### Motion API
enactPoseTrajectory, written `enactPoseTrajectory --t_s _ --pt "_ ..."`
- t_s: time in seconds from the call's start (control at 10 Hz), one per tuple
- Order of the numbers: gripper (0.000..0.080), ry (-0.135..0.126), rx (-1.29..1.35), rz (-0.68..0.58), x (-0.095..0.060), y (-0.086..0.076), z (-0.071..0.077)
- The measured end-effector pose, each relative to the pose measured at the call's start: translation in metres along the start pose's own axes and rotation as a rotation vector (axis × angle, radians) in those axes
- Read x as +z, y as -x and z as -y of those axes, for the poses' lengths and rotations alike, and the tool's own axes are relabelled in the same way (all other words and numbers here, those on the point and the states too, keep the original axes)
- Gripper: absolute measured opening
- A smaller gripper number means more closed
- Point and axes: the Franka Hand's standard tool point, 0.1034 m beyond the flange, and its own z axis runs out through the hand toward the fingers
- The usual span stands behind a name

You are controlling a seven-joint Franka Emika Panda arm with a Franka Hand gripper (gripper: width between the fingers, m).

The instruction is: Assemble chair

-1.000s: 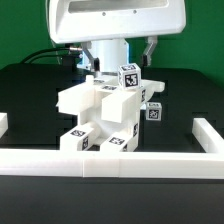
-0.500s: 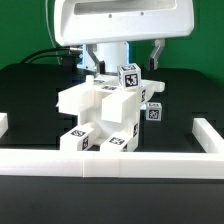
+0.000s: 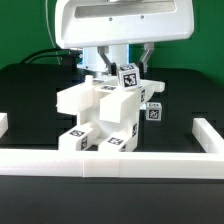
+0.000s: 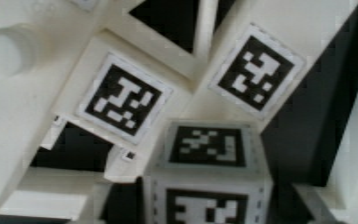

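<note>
The claw [image 3: 124,66] hangs directly over the partly assembled chair [image 3: 98,112], which stands on the black desk [image 3: 30,90].

1. Claw state: the two fingers stand on either side of the tagged block [image 3: 128,76] at the top of the chair. Neither view shows whether the fingers touch this block, but the claw is about half open and closing.
2. Chair position: the main stack of glossy white blocks lies below the claw and spreads toward the exterior view's left. The lowest blocks, with their tags facing up, lie nearer the camera than the claw.
3. A small tagged part [image 3: 152,111] sits below the claw, toward the exterior view's right, just beside the stack.
4. The low white border wall [image 3: 110,161] runs across the desk on the camera side of the chair, well below the claw.
5. Wrist view: a tagged cube end [image 4: 208,165] lies close under the claw, with two slanted tagged panels [image 4: 123,95] and a round white stud [image 4: 5,48] beside it.
</note>
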Motion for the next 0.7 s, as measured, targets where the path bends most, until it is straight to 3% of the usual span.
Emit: enactPoseTrajectory --t_s 0.2,0.7 --pt "0.0281 0.000 0.018 0.000 0.0000 0.0000 -0.0002" --pt "0.0281 -0.002 0.378 0.000 0.0001 0.0000 0.0001"
